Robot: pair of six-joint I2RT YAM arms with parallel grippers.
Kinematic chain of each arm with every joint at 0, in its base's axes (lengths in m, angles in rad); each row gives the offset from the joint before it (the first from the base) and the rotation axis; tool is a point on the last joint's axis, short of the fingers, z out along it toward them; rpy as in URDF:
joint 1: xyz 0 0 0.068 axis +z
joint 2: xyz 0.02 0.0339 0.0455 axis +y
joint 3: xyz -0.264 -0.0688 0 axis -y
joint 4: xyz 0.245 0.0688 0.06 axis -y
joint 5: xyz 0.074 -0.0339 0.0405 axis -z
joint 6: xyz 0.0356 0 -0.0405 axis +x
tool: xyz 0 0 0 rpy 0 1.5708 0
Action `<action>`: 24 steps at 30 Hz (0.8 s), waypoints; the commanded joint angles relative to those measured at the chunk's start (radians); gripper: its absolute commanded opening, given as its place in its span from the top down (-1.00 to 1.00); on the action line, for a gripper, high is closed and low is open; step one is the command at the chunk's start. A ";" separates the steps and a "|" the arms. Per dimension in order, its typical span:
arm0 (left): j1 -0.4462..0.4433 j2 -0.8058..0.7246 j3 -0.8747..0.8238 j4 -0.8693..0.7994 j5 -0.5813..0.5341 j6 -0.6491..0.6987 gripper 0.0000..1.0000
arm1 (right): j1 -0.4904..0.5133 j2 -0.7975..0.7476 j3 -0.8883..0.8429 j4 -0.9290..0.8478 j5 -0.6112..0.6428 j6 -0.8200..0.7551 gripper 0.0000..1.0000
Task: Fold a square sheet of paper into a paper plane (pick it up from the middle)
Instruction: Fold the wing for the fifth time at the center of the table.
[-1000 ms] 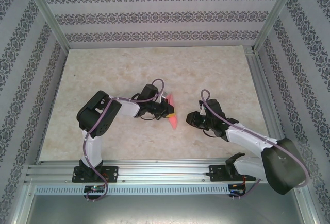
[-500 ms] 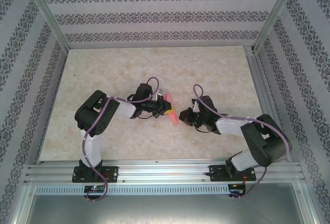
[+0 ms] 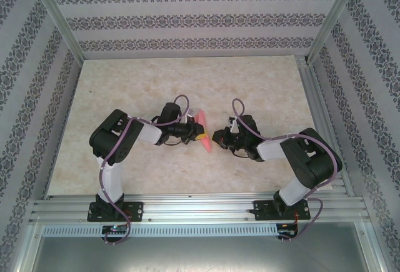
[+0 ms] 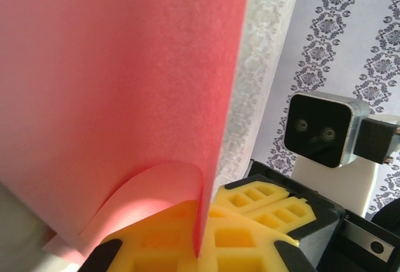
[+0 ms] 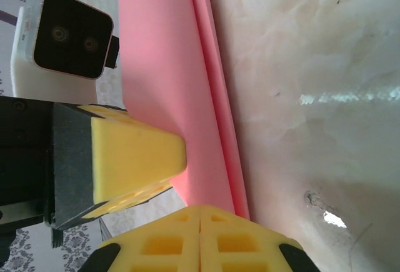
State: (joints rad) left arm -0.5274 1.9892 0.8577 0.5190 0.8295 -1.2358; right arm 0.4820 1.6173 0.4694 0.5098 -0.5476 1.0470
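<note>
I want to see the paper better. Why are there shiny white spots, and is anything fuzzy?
Right wrist view: white glare patches on the table beside the paper plane. Left wrist view: the paper plane is so close its surface looks grainy. Top view: even light, only faint shadows.

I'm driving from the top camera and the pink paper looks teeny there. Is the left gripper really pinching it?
Observer: Yes. In the left wrist view the paper plane stands up out of the left gripper, which is shut on it.
Operator: Is it folded or flat?
Observer: Folded. The right wrist view shows layered creases running along its long edge.
Operator: What about the right gripper?
Observer: The right gripper is shut, fingers together right at the paper's near end. I can't tell whether they pinch it.
</note>
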 commanded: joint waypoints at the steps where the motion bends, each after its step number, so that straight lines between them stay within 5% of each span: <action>1: 0.025 -0.037 -0.021 0.060 0.023 0.015 1.00 | -0.002 -0.001 0.006 0.034 -0.017 0.000 0.83; 11: 0.041 -0.070 -0.029 0.038 0.022 0.016 1.00 | 0.036 -0.019 0.060 -0.078 0.014 -0.071 0.47; 16: 0.049 -0.078 -0.042 0.024 0.017 0.031 1.00 | 0.063 -0.013 0.091 -0.124 0.035 -0.109 0.42; 24: 0.058 -0.065 -0.044 0.032 0.018 0.033 1.00 | 0.155 -0.007 0.214 -0.444 0.218 -0.359 0.48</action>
State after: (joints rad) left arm -0.4824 1.9446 0.8124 0.5240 0.8333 -1.2350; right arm 0.6056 1.6127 0.6296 0.2031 -0.4198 0.8265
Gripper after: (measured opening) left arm 0.067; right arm 0.271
